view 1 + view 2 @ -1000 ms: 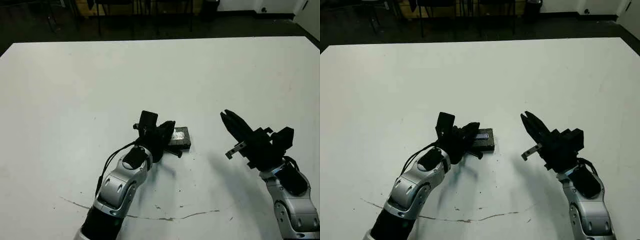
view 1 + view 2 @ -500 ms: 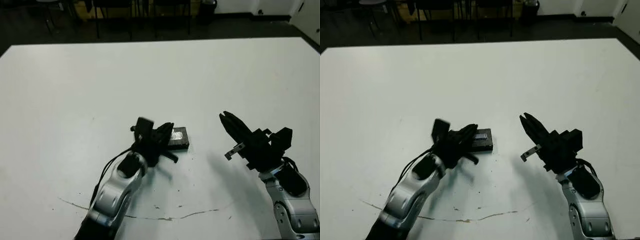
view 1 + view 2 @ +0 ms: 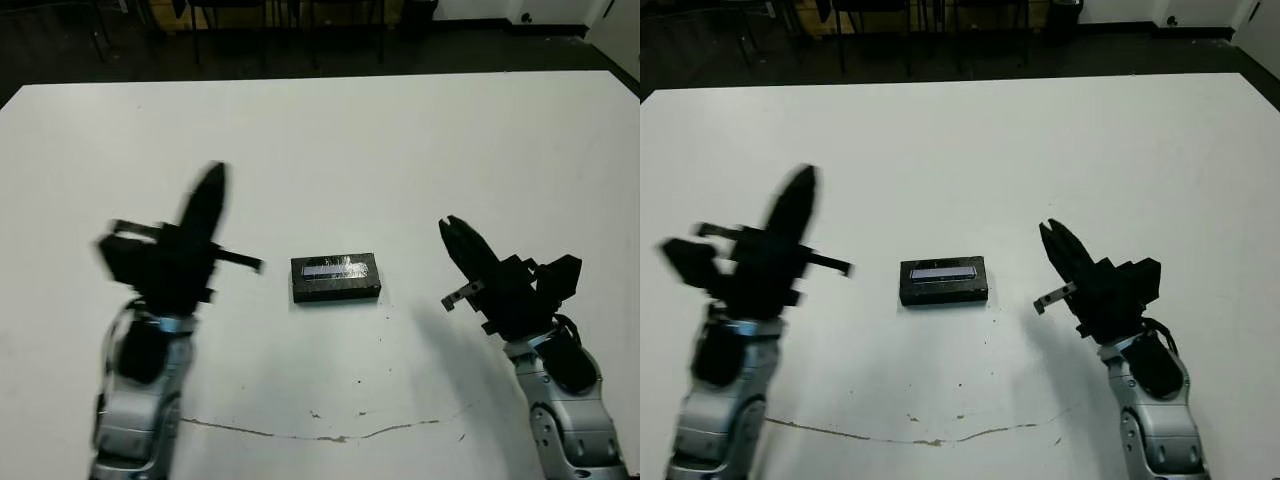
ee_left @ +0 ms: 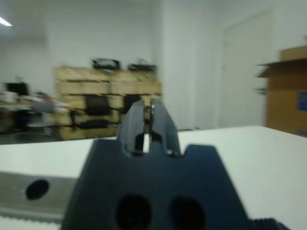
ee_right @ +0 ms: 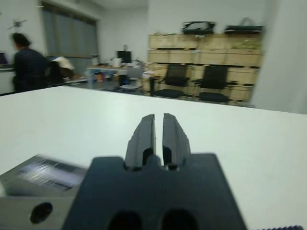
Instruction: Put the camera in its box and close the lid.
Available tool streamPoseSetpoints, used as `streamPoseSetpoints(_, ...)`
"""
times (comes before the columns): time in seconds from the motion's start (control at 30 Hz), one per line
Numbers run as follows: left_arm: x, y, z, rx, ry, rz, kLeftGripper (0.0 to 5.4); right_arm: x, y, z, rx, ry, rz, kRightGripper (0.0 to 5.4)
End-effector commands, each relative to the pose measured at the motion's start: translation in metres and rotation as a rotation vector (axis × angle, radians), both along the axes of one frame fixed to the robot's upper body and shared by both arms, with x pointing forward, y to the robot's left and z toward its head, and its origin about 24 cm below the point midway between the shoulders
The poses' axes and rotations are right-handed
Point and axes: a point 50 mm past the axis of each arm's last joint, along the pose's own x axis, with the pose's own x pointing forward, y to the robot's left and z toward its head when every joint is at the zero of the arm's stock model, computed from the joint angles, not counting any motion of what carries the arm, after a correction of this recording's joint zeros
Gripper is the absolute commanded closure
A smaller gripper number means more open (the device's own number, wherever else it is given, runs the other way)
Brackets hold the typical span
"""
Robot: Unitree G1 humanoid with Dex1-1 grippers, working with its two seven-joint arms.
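Left eye view shows the box point(image 3: 336, 285) lying flat near the middle of the white surface point(image 3: 400, 140), with the lid point(image 3: 335, 268) seated on top of it, label strip facing up. The lid looks flush with the box all round, though the far edge is too small to check closely. The camera is not visible anywhere on the surface; it is judged to be inside the closed box, which cannot be confirmed from these pictures.

The left tool point(image 3: 212, 190) is raised well clear of the box, off to the robot's left, and is blurred with motion. In the left wrist view its fingers point(image 4: 134, 125) stand nearly together with only a thin slit between them, and nothing is held. The right tool point(image 3: 453, 232) hovers to the robot's right of the box, apart from it. In the right wrist view its fingers point(image 5: 144, 134) are likewise pressed close, empty, and the closed box shows blurred at the edge of that picture.

As a judgement, the task appears essentially finished: the lid is on and neither tool touches anything. All that might remain is a check that the lid is pressed fully home.
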Motion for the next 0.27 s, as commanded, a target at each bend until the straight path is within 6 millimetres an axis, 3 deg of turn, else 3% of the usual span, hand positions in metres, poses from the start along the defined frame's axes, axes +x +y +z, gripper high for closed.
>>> streamPoseSetpoints(0.03, 0.004, 0.014, -0.013, -0.010, 0.049, 0.086, 5.38, 0.005, -0.001, 0.002, 0.002, 0.031, -0.111, 5.40)
streamPoseSetpoints(0.27, 0.010, 0.017, -0.033, -0.108, 0.131, 0.123, 5.38, 0.018, 0.004, -0.001, 0.176, 0.097, -0.145, 5.40)
